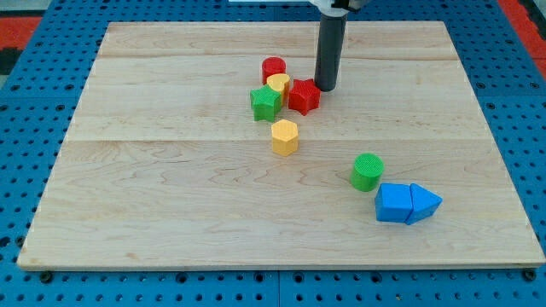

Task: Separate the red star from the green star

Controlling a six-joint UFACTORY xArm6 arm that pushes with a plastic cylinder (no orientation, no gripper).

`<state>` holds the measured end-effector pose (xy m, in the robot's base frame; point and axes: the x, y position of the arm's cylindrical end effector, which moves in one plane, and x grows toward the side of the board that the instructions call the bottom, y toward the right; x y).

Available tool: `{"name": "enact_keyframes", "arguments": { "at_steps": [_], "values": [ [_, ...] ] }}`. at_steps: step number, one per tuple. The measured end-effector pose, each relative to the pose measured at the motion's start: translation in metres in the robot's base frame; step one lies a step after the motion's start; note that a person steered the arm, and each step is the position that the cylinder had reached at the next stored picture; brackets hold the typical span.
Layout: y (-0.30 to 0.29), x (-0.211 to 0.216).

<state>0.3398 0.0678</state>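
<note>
Red star (pixel 303 95) sits just right of the green star (pixel 265 102), nearly touching, and with my tip (pixel 326 88) close at its upper right I judge I'm lining up, needing to work between them and shove red away; no fingers here, only a rod.

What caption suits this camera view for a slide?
My tip beside the red star, which sits near the green star on the wooden board.
</note>
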Motion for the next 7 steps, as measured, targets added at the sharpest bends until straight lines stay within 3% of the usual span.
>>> {"name": "enact_keyframes", "arguments": {
  "at_steps": [2,3,5,6,7],
  "values": [
    [0.0,0.092],
    [0.0,0.117],
    [0.021,0.076],
    [-0.024,0.025],
    [-0.073,0.025]
  ]
}}
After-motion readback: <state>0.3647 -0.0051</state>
